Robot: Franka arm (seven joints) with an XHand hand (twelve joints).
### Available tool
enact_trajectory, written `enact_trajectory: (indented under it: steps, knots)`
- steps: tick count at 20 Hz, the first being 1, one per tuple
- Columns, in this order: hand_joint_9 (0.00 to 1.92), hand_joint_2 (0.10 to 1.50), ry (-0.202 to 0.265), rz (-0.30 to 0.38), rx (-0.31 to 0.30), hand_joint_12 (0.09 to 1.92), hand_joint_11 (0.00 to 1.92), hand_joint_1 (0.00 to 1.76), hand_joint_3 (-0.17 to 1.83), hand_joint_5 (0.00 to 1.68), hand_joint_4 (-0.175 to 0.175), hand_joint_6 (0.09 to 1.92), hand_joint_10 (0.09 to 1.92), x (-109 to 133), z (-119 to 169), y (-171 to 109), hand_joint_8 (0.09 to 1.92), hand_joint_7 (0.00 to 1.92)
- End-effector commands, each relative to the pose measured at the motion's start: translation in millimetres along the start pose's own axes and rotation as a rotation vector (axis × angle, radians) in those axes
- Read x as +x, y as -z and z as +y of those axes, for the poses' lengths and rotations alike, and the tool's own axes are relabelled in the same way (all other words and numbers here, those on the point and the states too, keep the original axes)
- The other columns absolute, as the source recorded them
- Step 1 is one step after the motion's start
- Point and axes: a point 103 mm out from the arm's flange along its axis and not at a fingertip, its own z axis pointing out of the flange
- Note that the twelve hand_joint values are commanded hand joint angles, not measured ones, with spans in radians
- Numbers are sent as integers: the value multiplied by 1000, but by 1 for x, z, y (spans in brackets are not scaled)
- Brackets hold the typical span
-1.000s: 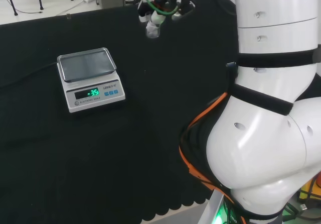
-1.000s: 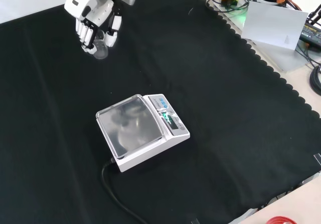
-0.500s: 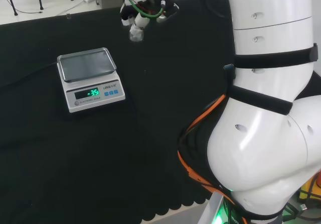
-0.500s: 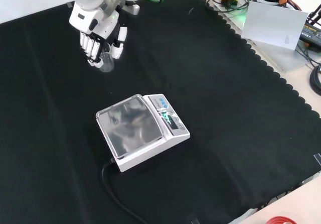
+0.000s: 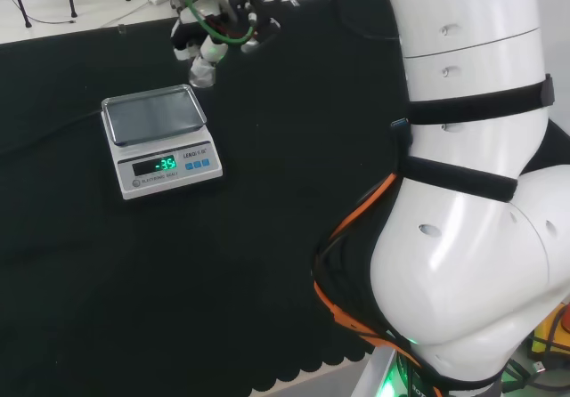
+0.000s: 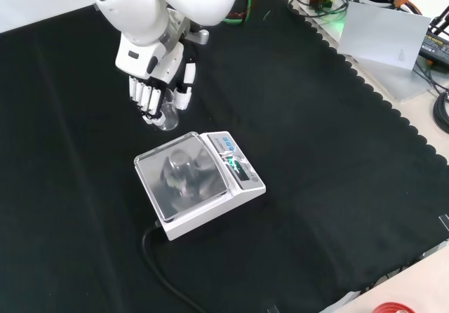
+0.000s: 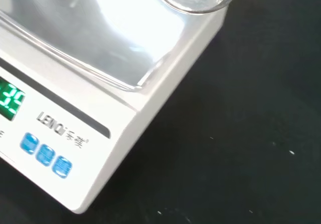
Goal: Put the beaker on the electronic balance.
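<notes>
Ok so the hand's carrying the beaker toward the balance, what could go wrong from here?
The beaker hangs near the pan's corner, so it might clip the rim or land off centre and tip. It is clear glass pinched in the hand, so it could slip on release. The balance may also get nudged.

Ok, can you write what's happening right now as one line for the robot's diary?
phase: carrying | hand: shut on beaker | beaker: off the cloth, beside balance | pan: bare

The white arm reaches out over the black bench with its wrist bent downward, and the hand (image 6: 158, 92) hangs palm-in with its fingers (image 6: 145, 102) and thumb (image 6: 184, 92) pointing down, curled around a small clear beaker (image 6: 167, 116) held above the cloth.
</notes>
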Motion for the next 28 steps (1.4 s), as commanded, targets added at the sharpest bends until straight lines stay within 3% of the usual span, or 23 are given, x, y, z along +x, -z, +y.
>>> enact_trajectory:
  steps: [1,10,18,28]
  knots:
    - [899,1252,47,4,-16,1182,802,1075,-17,744,-157,1356,798,39,17,5,895,640]
    - [900,1251,123,10,-4,1183,803,1076,-16,745,-158,1355,800,87,44,-2,898,644]
    - [900,1251,130,8,27,1183,805,1077,-14,745,-159,1356,803,73,64,-16,901,646]
    - [900,1250,119,15,41,1182,805,1077,-13,744,-161,1357,805,61,66,-24,904,649]
